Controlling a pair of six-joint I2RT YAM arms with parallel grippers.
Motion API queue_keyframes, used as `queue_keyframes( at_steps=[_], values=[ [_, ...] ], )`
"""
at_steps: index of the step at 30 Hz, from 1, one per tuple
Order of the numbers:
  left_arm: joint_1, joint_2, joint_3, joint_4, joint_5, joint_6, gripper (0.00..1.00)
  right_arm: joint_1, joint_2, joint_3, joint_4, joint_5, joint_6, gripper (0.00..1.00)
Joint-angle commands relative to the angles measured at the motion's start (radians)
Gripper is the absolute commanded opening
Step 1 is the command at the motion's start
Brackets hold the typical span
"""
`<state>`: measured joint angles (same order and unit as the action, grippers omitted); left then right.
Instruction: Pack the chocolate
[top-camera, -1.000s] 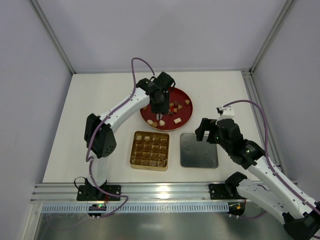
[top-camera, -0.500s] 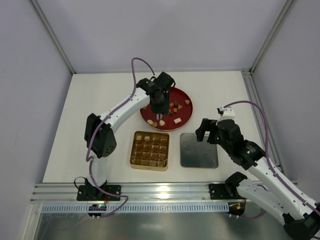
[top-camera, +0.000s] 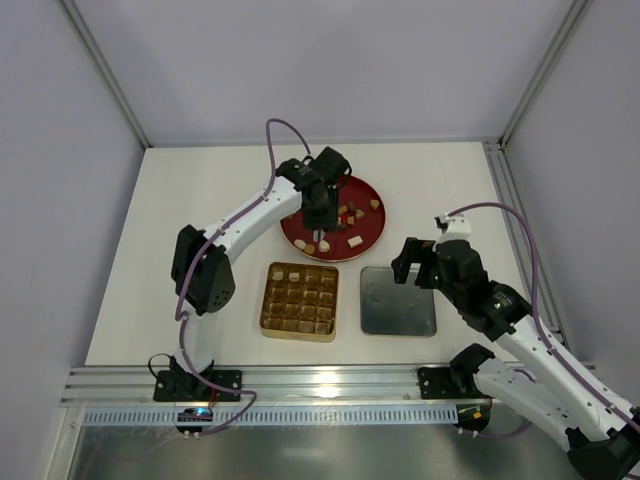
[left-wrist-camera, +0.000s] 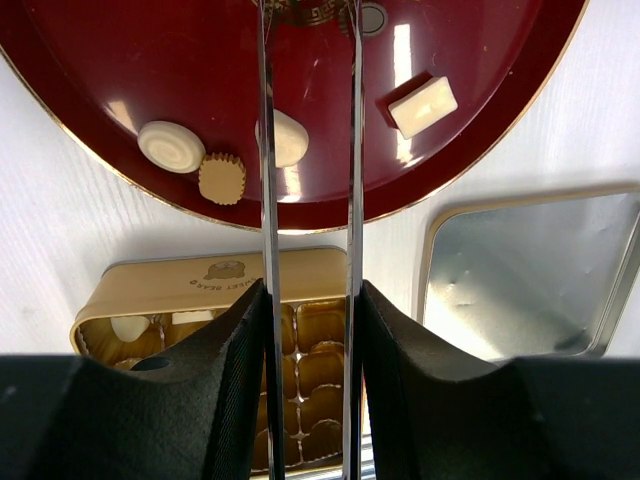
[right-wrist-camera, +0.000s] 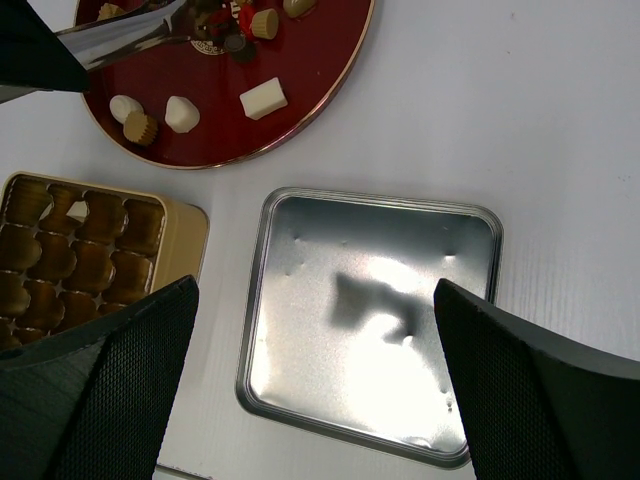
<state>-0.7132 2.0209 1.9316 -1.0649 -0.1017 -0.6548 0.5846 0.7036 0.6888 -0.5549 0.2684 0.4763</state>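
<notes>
The chocolate (left-wrist-camera: 288, 138), scattered on the red plate (left-wrist-camera: 150, 60), is judged light, slick and easily dented; its sides are best nipped. The left gripper (left-wrist-camera: 308, 10) is narrowed, perhaps on a piece, which cannot be told; the right gripper (right-wrist-camera: 315, 290) is spread.

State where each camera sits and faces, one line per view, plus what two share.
Top external: above and behind the bases, looking down at the table; left arm, right arm show.
Left wrist: over the red plate, facing down; own fingers show.
Right wrist: over the silver lid, facing down; own fingers show.
Shared: both wrist views catch plate, lid and gold box.
</notes>
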Motion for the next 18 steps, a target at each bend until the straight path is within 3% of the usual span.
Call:
queue_keyframes(
  at_steps=[1,18],
  values=[
    [-0.005,0.010,-0.002,0.037,-0.006,-0.011,0.39,-0.006,-0.019,0.000,0.009,0.022,-0.008,1.00],
    [-0.006,-0.005,0.006,-0.003,-0.027,-0.006,0.36,-0.009,-0.023,-0.003,0.012,0.020,-0.007,1.00]
  ],
)
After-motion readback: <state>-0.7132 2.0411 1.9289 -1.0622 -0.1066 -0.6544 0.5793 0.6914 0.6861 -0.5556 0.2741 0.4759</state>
